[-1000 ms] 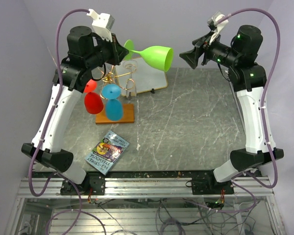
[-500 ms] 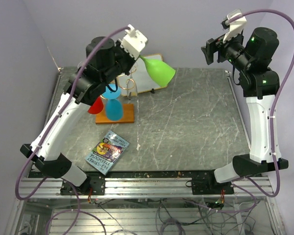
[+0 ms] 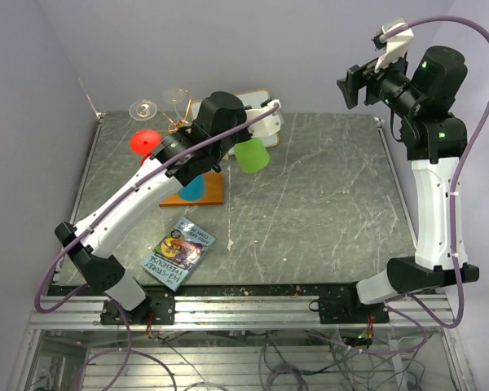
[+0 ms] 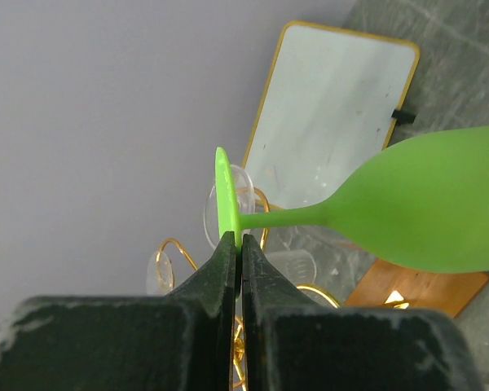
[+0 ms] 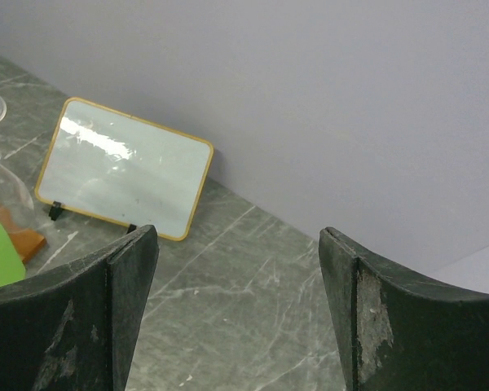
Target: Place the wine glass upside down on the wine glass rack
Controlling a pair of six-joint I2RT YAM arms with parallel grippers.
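Note:
My left gripper (image 4: 240, 242) is shut on the rim of the foot of a green wine glass (image 4: 424, 204), which lies sideways in the air with its stem level and its bowl to the right. In the top view the green bowl (image 3: 251, 155) hangs just right of the rack's wooden base (image 3: 210, 194). The gold wire rack (image 4: 173, 247) stands behind the glass, with a red glass (image 3: 144, 140), a blue glass (image 3: 191, 188) and clear glasses (image 3: 143, 107) on it. My right gripper (image 5: 236, 309) is open and empty, high at the back right (image 3: 352, 85).
A white board with a gold frame (image 5: 122, 167) leans at the back wall behind the rack. A book (image 3: 178, 252) lies flat near the front left. The grey stone tabletop (image 3: 326, 204) ends at a metal rail in front.
My left arm has swung forward and down, carrying the green glass a little lower, still high over the table. My right arm rose a little and moved to the right.

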